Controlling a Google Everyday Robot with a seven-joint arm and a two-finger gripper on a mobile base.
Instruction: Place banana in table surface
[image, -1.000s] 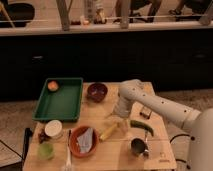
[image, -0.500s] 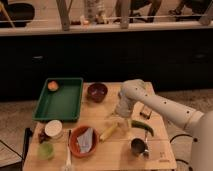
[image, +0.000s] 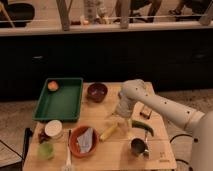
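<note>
- The small pale-yellow, slightly curved banana (image: 108, 132) is seen lying on the light tan wooden worktop (image: 111, 156), just below and left of the white arm's claw (image: 118, 116), apart from it.
- The claw is spread apart and empty; its tips are hard to make out.
- A dark green elongated vegetable (image: 141, 125) and a metal cup (image: 137, 146) are found right of the banana, and an orange-brown round bowl (image: 83, 140) left.

My table surface (image: 97, 114) bears a green tray (image: 60, 105), brown bowl (image: 97, 92), banana (image: 108, 132), green vegetable (image: 142, 125) and metal cup (image: 137, 146) — my gripper (image: 119, 114) hangs spread near the banana.
</note>
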